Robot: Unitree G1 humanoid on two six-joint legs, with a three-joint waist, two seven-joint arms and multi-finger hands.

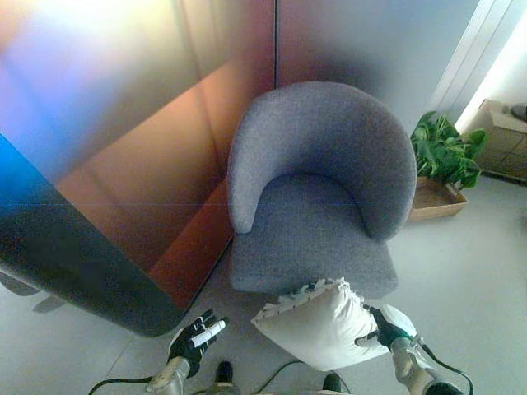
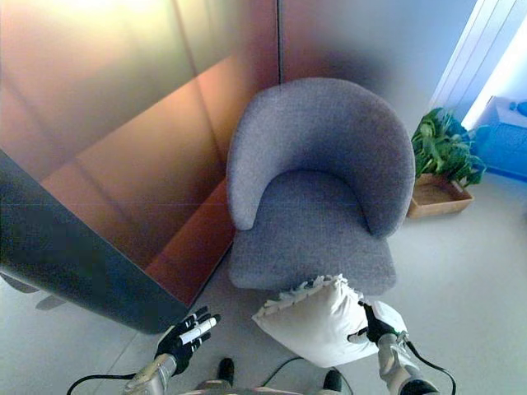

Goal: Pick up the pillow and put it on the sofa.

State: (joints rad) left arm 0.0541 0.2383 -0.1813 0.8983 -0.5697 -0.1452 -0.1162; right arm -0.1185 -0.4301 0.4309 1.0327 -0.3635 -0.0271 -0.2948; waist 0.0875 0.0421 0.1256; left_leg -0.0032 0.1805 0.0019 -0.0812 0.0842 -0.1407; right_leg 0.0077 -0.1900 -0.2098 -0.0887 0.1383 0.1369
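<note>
A white pillow with a frilled edge is held in the air just in front of the grey sofa chair, below the front edge of its seat. My right hand is shut on the pillow's right side, thumb and fingers pinching it. My left hand is at the lower left, open and empty, well apart from the pillow. The chair's seat is bare.
A brown wall panel stands left of the chair. A dark rounded object is at the lower left. A potted green plant in a wooden tray sits on the floor to the chair's right.
</note>
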